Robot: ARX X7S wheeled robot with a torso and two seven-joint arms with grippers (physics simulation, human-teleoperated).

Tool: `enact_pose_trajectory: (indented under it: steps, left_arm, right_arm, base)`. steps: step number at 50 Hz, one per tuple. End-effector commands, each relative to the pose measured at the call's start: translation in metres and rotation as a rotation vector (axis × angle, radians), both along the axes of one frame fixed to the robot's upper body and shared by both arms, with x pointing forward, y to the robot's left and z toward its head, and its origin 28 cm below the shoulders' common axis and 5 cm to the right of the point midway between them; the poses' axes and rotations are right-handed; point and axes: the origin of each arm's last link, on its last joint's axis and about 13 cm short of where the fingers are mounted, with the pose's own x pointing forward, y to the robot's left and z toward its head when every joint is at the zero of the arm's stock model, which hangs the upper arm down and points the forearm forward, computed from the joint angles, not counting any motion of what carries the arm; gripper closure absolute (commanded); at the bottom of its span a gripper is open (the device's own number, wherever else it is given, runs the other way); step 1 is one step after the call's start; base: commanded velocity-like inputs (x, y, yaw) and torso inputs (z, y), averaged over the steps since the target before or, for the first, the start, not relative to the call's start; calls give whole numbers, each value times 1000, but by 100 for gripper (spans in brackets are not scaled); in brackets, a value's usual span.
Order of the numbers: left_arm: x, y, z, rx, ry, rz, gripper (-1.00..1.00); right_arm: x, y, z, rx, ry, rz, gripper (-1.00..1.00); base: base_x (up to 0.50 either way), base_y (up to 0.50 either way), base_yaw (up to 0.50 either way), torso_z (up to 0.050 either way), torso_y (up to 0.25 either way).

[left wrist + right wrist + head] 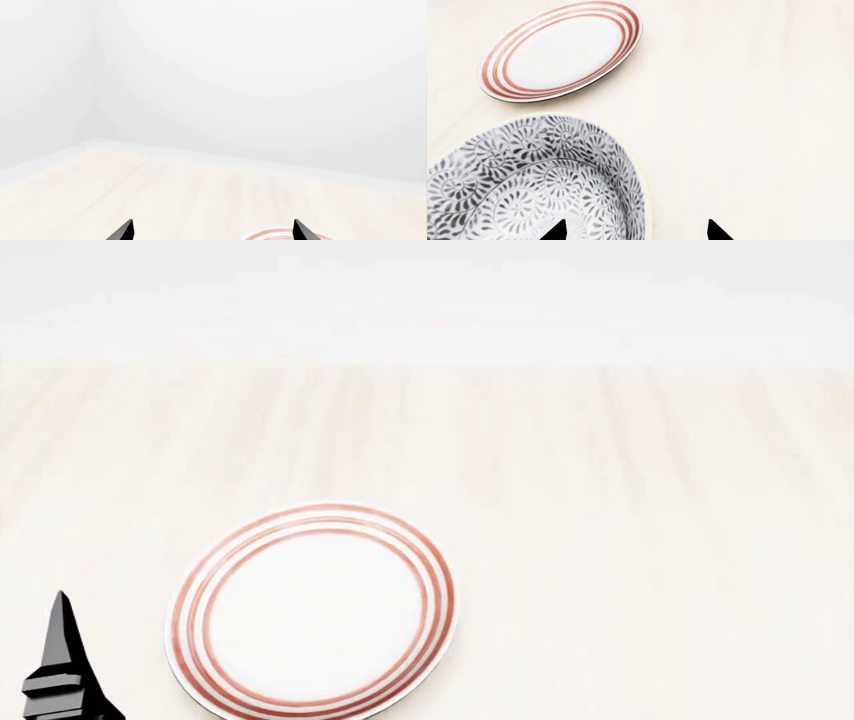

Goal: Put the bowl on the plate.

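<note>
The bowl [527, 185], white with a dense grey floral pattern and a thin yellowish rim, stands on the table just short of the plate [564, 50] in the right wrist view. It is out of the head view. My right gripper [636, 232] is open and straddles the bowl's rim, one tip over the inside and one outside. The plate [314, 610], white with three red rings, lies empty at the lower left of the head view. My left gripper [213, 232] is open and holds nothing, with the plate's rim [280, 235] just beyond it. One of its fingers [60, 655] shows left of the plate.
Everything rests on a pale wooden table [641, 540] that stretches far ahead and to the right. A white wall [253, 75] rises behind the table's far edge [200, 157].
</note>
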Motion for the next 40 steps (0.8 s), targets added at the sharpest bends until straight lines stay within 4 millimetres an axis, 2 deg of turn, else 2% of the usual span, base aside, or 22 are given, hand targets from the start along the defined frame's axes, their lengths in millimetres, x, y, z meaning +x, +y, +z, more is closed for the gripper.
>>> enact_pose_trajectory:
  steps: [1, 12, 18, 19, 26, 31, 40]
  left_arm:
    - [0, 0, 0, -2, 1, 0, -100]
    - [0, 1, -1, -3, 3, 2, -100]
    - [0, 1, -1, -5, 3, 3, -100]
    - [0, 1, -1, -4, 4, 3, -100]
    - [-1, 1, -1, -6, 5, 2, -100]
    - [-1, 1, -1, -8, 4, 2, -100]
    - [-2, 0, -1, -8, 3, -3, -100]
  right_arm:
    - [0, 1, -5, -11, 26, 16, -100]
    - [4, 0, -18, -3, 58, 16, -100]
    - [4, 1, -18, 1, 62, 32, -100]
    - [4, 1, -18, 1, 61, 35, 100]
    - [3, 4, -16, 3, 50, 51, 100]
    - [4, 5, -7, 19, 5, 30, 100]
    - [9, 18, 44, 51, -319, 27, 100]
  base:
    - [0, 0, 0, 0, 0]
    - [0, 0, 0, 0, 0]
    - [0, 0, 0, 0, 0]
    - [0, 0, 0, 0, 0]
    - [0, 0, 0, 0, 0]
    - [0, 0, 0, 0, 0]
    - [0, 0, 0, 0, 0]
